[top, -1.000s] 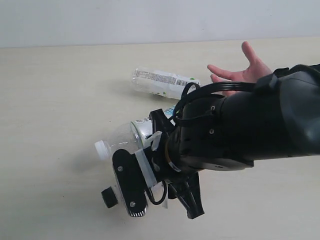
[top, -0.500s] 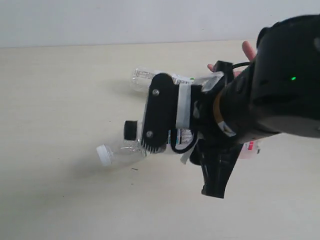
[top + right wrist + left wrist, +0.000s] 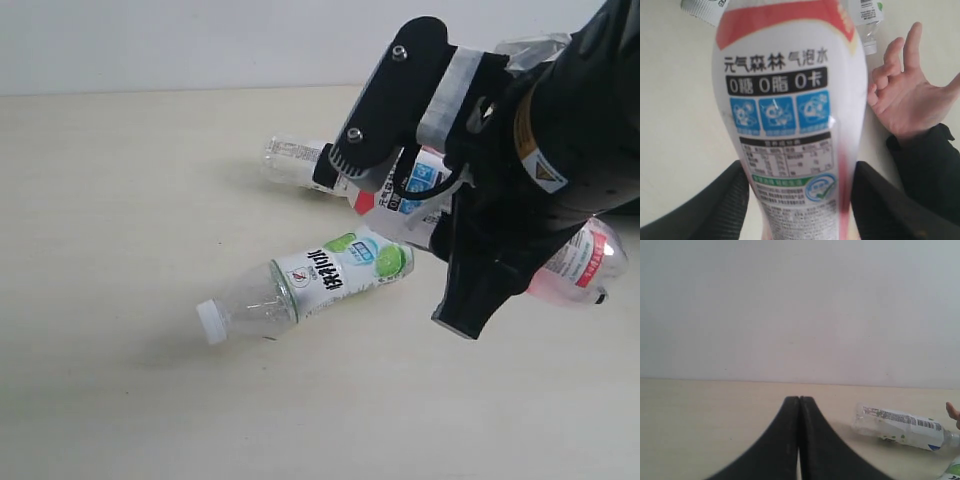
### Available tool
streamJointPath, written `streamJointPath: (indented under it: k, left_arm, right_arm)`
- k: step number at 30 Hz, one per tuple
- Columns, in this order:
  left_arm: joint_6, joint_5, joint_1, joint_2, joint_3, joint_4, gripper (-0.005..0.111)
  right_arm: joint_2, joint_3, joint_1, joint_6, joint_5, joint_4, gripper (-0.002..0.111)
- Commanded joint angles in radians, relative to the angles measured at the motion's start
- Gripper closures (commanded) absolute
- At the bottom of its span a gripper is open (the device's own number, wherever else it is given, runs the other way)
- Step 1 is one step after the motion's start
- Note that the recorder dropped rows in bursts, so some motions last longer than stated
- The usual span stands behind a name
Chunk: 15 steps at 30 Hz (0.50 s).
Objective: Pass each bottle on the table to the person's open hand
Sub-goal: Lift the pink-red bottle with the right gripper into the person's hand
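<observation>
The right gripper (image 3: pixel 800 195) hangs tilted above the table (image 3: pixel 120 200). Its jaws clamp the red-and-white bottle (image 3: pixel 790 100), held beyond and to the right of the green-label bottle (image 3: pixel 305 285). The left gripper (image 3: pixel 799 402) has its jaws pressed together, with nothing between them. In the exterior view the arm hides the open hand (image 3: pixel 905 100). It also covers part of the barcode bottle (image 3: pixel 290 155) and the middle of the red-and-white bottle (image 3: pixel 575 265).

1. Wall (image 3: pixel 180 40): plain, pale grey-white, even tone. Runs as a band across the back of the exterior view.
2. Sleeve (image 3: pixel 927 170): dark fabric, creased at the cuff. Seen in the right wrist view.
</observation>
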Motion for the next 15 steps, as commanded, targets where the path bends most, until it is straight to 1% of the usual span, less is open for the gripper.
streamJointPath:
  k: [1,13,15]
  left_arm:
    - [-0.002,-0.002,0.003,-0.006,0.003,-0.004,0.107]
    - [-0.002,-0.002,0.003,-0.006,0.003,-0.004,0.107]
    - [-0.002,-0.002,0.003,-0.006,0.003,-0.004,0.107]
  right_arm:
    - [-0.012,-0.007,-0.006,0.022,0.01,0.004,0.108]
    - [-0.012,-0.007,-0.006,0.025,0.01,0.0,0.108]
    - [-0.012,-0.007,-0.006,0.051,0.01,-0.009,0.108]
